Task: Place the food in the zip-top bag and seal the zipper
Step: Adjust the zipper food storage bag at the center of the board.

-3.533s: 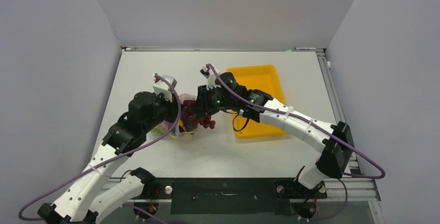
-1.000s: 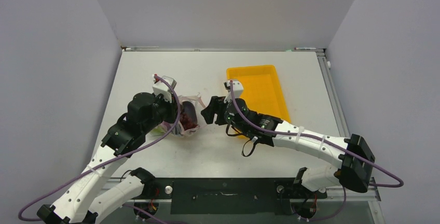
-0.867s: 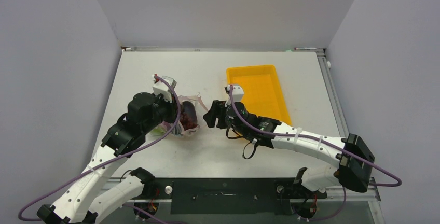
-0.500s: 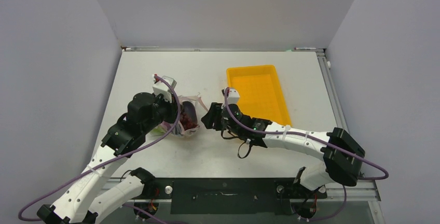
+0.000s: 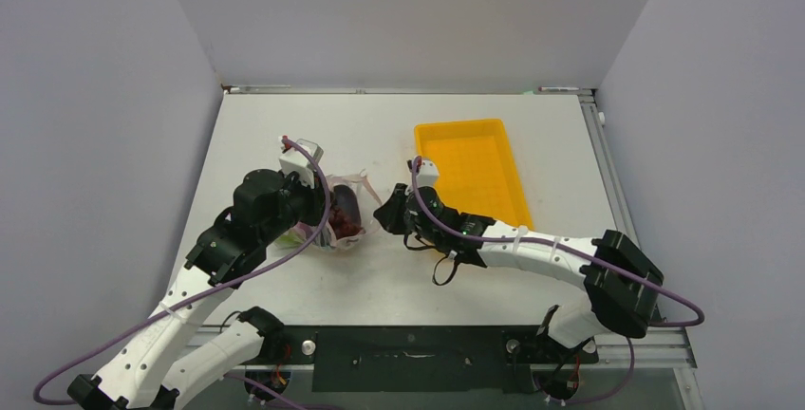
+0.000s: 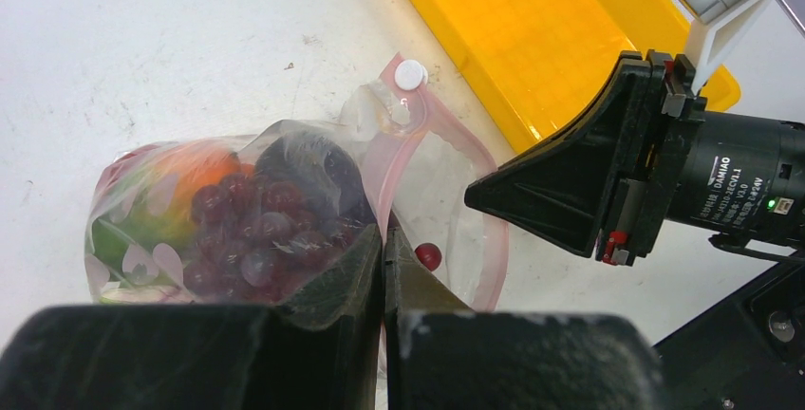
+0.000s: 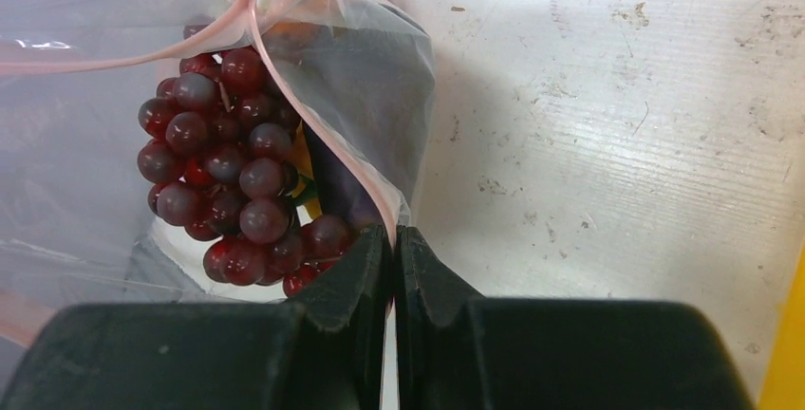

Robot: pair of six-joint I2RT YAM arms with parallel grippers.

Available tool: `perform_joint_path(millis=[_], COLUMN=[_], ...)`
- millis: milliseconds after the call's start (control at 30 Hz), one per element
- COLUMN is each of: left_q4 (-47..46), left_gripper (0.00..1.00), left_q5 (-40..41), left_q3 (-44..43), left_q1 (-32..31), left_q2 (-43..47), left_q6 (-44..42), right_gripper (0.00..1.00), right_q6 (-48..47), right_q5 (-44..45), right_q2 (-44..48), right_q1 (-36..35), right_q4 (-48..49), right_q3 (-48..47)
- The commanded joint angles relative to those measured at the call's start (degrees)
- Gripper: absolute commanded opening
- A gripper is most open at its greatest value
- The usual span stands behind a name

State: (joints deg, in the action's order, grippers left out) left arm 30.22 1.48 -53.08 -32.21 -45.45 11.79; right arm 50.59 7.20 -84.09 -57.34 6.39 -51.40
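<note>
I see the food (image 7: pixel 233 182) all in the bag (image 5: pixel 344 218) on the table (image 5: pixel 313 135) left of the tray (image 5: pixel 475 163), my left gripper (image 6: pixel 383 239) and right gripper (image 7: pixel 391 234) both pinched onto its mouth edge, zipper (image 7: pixel 313 116) not yet closed, so I reckon only sealing's left.

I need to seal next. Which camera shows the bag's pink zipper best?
Left wrist: the zipper runs as an open loop around the zip-top bag mouth, both sides in view. Right wrist shows one stretch close up, ending at the shut right gripper. Top external gives only a faint sliver between the arms.
</note>
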Motion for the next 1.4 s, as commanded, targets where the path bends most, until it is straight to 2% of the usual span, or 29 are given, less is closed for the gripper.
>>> perform_joint_path(millis=[0, 267, 533, 867, 1033, 1367], left_q4=[-1.9, 0.5, 6.4, 12.6, 11.1, 6.2], left_gripper=[0.0, 0.0, 0.0, 0.0, 0.0, 0.0], left_q5=[-0.4, 1.1, -1.5, -11.8, -13.5, -12.8], left_q3=[-1.4, -2.7, -9.7, -21.1, -19.6, -10.1], left_q1=[-0.3, -0.2, -0.3, -0.3, -0.3, -0.3], left_q2=[0.5, 3.9, 1.8, -3.8, -3.9, -3.8], left_q6=[-0.1, 0.0, 0.7, 0.9, 2.9, 6.1], right_gripper=[0.05, 0.05, 0.05, 0.05, 0.05, 0.05], right_q6=[-1.1, -4.4, -8.3, -9.8, -10.5, -7.7], right_q5=[0.8, 1.1, 0.8, 1.9, 4.8, 6.9], right_q2=[4.1, 10.7, 16.0, 19.2, 20.0, 20.6], right_q1=[0.3, 0.2, -0.2, -3.6, -5.7, -7.1], right_q4=[2.1, -1.4, -6.2, -12.5, -14.3, -12.8], right_q3=[-0.7, -2.8, -8.1, -12.2, -13.3, -4.6])
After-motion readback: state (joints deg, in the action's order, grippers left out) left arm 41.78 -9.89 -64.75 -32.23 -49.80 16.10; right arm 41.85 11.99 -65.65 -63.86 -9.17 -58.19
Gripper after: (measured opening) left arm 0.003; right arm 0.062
